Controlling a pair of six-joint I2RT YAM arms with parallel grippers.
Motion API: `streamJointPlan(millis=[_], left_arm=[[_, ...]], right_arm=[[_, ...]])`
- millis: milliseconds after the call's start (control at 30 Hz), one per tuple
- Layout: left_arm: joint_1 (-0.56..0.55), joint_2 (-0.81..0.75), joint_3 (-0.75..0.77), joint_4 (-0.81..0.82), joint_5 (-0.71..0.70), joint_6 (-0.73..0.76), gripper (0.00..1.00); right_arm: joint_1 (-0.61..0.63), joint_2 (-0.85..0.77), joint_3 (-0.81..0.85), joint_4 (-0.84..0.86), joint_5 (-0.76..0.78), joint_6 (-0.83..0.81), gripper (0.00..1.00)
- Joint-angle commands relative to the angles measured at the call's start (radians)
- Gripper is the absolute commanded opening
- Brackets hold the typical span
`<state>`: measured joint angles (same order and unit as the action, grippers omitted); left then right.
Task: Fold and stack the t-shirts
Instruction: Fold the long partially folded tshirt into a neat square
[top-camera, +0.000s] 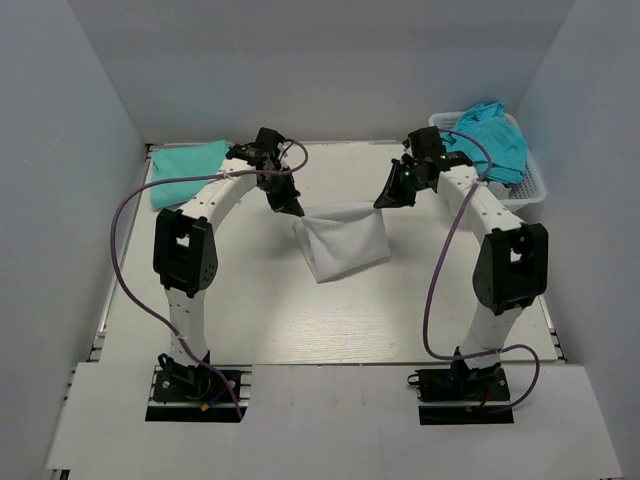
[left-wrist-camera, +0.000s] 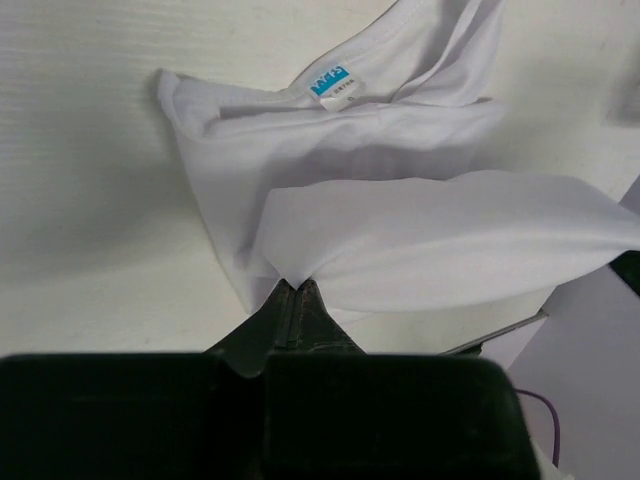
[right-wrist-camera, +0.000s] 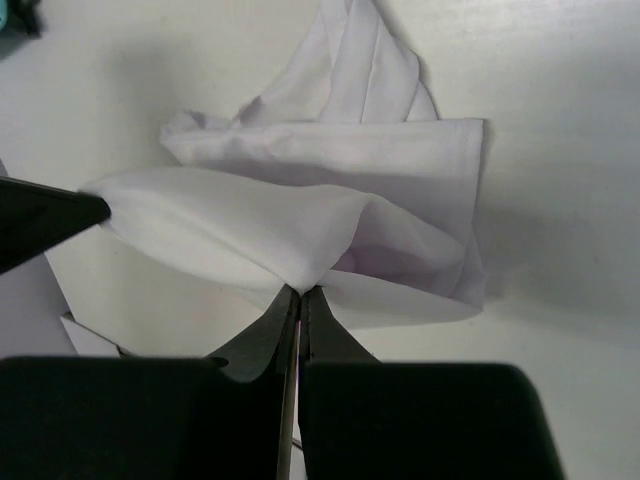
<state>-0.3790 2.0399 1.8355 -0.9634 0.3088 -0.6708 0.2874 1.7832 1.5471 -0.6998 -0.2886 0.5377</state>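
Note:
A white t-shirt (top-camera: 343, 244) hangs in the middle of the table, lifted by its far edge, with its lower part resting on the table. My left gripper (top-camera: 299, 211) is shut on its left corner, and my right gripper (top-camera: 381, 204) is shut on its right corner. In the left wrist view the white t-shirt (left-wrist-camera: 400, 220) shows its collar label, pinched at the left gripper (left-wrist-camera: 295, 285). The right wrist view shows the white t-shirt (right-wrist-camera: 330, 215) bunched in the right gripper (right-wrist-camera: 301, 290). A folded teal t-shirt (top-camera: 185, 170) lies at the far left. More teal t-shirts (top-camera: 490, 140) fill the basket.
A white lattice basket (top-camera: 535, 185) stands at the far right by the wall. Grey walls close in the table on the left, back and right. Purple cables loop from both arms.

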Motion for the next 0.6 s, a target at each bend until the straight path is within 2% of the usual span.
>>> streamJointPlan(millis=[0,67,100,233,367,467,500,567], left_arm=[[0.031,0.000,0.038,0.014,-0.023,0.000,0.00],[0.031,0.000,0.063,0.028,-0.005,0.000,0.00],[0.031,0.000,0.064,0.028,-0.005,0.000,0.00],[0.031,-0.014,0.077,0.028,0.027,0.011,0.00],[0.040,-0.050,-0.004,0.052,0.015,0.011,0.00],[0.063,-0.026,-0.013,0.043,-0.023,-0.030,0.00],[0.077,-0.017,-0.013,0.043,-0.075,-0.051,0.00],[0.106,-0.003,-0.036,0.064,-0.135,-0.113,0.01]], right_arm=[[-0.017,0.071,0.108,0.042,-0.035,-0.039,0.00],[-0.020,0.099,0.171,0.045,-0.067,-0.074,0.00],[-0.016,0.132,0.191,0.048,-0.133,-0.082,0.00],[-0.014,0.171,0.202,0.094,-0.257,-0.152,0.00],[-0.008,0.202,0.220,0.182,-0.343,-0.183,0.00],[-0.005,0.249,0.223,0.253,-0.336,-0.174,0.00],[-0.008,0.260,0.225,0.267,-0.314,-0.168,0.00],[-0.007,0.306,0.216,0.366,-0.213,-0.137,0.00]])
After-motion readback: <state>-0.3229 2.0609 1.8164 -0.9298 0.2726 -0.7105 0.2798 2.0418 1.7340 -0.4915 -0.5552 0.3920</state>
